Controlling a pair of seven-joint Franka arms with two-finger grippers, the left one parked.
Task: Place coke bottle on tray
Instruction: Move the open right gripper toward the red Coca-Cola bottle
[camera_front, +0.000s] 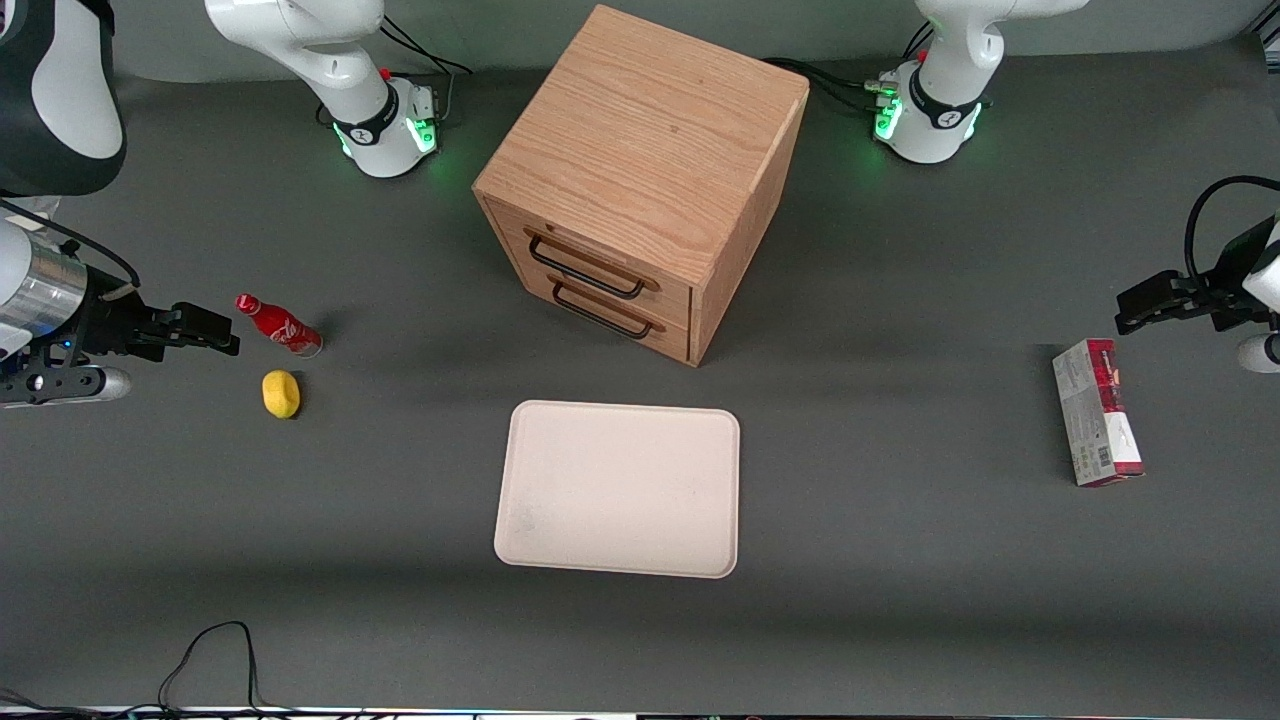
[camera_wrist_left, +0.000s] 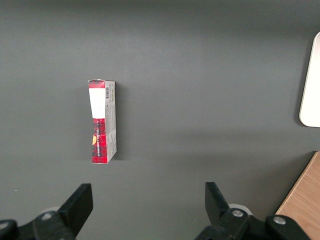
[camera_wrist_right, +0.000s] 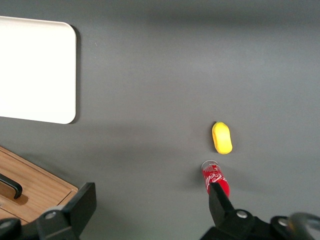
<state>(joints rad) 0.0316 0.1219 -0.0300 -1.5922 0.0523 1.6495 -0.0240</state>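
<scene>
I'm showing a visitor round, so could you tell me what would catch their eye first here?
Probably the wooden drawer cabinet mid-table, with the empty pale tray nearer the front camera. Toward the working arm's end, the coke bottle stands upright beside a lemon, with the open gripper close by.

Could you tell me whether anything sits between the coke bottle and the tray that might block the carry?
Nothing visible does. The coke bottle stands on the table beside the open gripper, with bare table between it and the tray. The lemon sits just nearer the camera, off that line; the cabinet stands farther back.
</scene>
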